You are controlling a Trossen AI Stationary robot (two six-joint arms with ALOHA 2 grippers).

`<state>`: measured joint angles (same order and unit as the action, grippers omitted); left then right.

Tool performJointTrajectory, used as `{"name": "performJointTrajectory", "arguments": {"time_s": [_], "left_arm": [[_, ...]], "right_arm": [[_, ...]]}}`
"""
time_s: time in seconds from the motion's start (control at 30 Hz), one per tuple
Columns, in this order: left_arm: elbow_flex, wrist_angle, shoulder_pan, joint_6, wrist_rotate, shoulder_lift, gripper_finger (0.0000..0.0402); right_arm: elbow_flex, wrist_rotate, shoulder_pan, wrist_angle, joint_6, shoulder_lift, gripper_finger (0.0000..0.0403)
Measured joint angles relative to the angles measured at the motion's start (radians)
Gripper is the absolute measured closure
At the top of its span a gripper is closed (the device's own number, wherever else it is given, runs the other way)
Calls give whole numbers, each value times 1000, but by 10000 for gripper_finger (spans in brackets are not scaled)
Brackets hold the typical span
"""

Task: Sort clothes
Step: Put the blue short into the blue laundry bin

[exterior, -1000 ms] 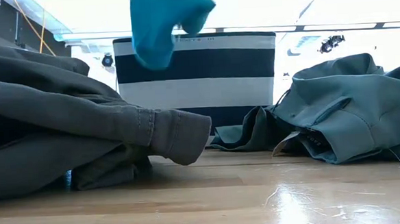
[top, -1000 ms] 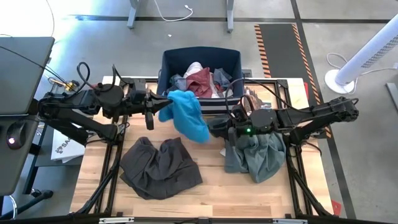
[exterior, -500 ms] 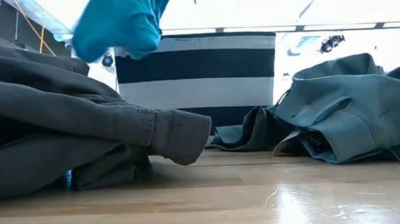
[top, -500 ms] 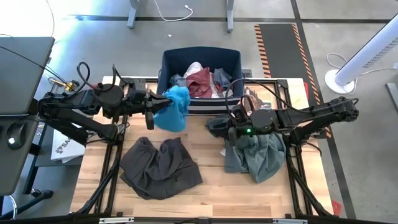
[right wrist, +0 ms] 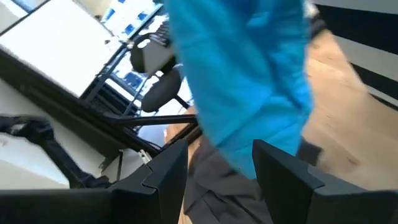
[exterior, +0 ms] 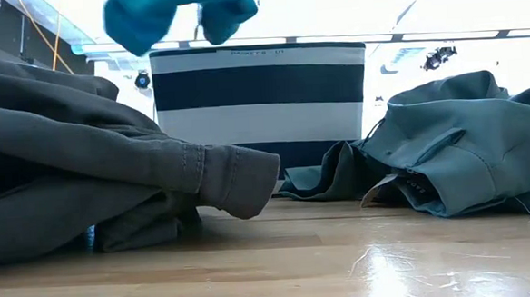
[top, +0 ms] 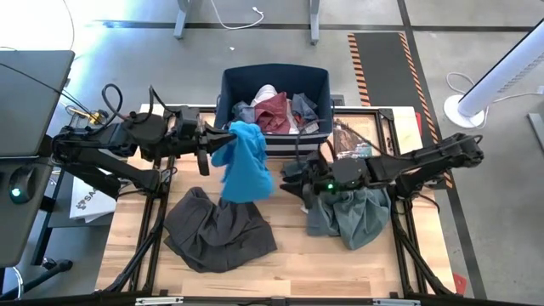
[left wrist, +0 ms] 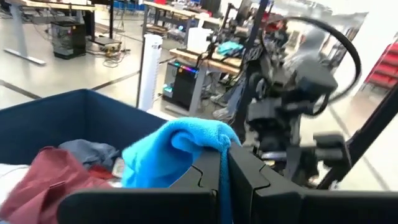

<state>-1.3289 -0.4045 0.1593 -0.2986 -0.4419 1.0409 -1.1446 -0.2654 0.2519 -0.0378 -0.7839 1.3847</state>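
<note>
A bright blue piece (top: 246, 166) hangs from my left gripper (top: 217, 143), which is shut on it in front of the navy striped bin (top: 276, 85). It also shows in the left wrist view (left wrist: 171, 149) and high up in the low view (exterior: 181, 12). My right gripper (top: 287, 174) stands open just right of the blue piece (right wrist: 249, 81), with a small gap in the high view. Dark grey-brown trousers (top: 217, 229) lie at the near left. A grey-green shirt (top: 348, 212) lies under my right arm. My left gripper pinches a bunched upper part (left wrist: 214, 140) of the bright blue piece between its two shut fingers. The fingers lie about level and come from the table's left. The piece hangs slack below them, well clear of the table.
The bin (exterior: 260, 94) stands at the table's far edge and holds maroon (top: 274, 110), white and grey pieces. Bare wood shows between trousers (exterior: 85, 176) and shirt (exterior: 456, 148). A dark monitor (top: 30, 93) and a white fan (top: 501, 76) stand off the table.
The blue piece has swung on my still left gripper: flung out toward the right, then bunched by the fingers, now hanging straight down. My right gripper has moved a little toward the table's left, nearer the blue piece, staying open.
</note>
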Motion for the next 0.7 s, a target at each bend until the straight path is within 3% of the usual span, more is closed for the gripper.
{"name": "performJointTrajectory", "arguments": {"time_s": [0.27, 0.7], "left_arm": [[0, 19, 0, -14, 16, 0, 399], [0, 73, 1, -68, 167, 0, 399]], "right_arm": [[0, 0, 10, 218, 161, 84, 225], [0, -72, -69, 215, 303, 96, 225]]}}
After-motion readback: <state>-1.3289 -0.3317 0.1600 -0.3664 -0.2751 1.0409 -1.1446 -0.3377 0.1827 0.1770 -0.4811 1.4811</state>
